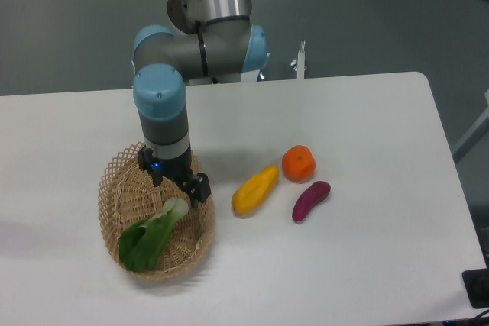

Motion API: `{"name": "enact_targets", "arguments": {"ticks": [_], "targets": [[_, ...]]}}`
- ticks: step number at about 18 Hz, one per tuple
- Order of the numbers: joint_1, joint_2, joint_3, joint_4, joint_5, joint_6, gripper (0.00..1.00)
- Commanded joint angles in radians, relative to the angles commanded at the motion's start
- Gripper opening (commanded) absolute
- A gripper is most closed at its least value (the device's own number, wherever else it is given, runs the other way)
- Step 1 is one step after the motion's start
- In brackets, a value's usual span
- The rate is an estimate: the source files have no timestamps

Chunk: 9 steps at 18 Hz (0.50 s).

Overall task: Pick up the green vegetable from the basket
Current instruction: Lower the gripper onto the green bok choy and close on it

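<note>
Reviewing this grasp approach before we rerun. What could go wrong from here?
1. The gripper is over the pale stem end of the green vegetable, not its middle; a grasp there may let the leafy end droop or slip.
2. The fingers are close to the basket weave and far rim; descending could catch the lattice or drag the basket.
3. The vegetable lies diagonally; misaligned fingers might pinch only leaves.

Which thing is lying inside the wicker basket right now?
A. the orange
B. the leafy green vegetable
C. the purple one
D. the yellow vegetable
B. The green vegetable lies in the basket under the gripper, while the yellow vegetable, the orange and the purple one all sit on the table to the right of the basket.
</note>
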Motion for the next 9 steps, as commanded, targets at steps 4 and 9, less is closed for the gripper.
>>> {"name": "enact_targets", "arguments": {"ticks": [4, 9], "targets": [[-0.003, -0.028, 0.009, 0.032, 0.0, 0.029, 1.0], [-0.006, -0.057, 0.012, 0.046, 0.0, 0.026, 1.0]]}}
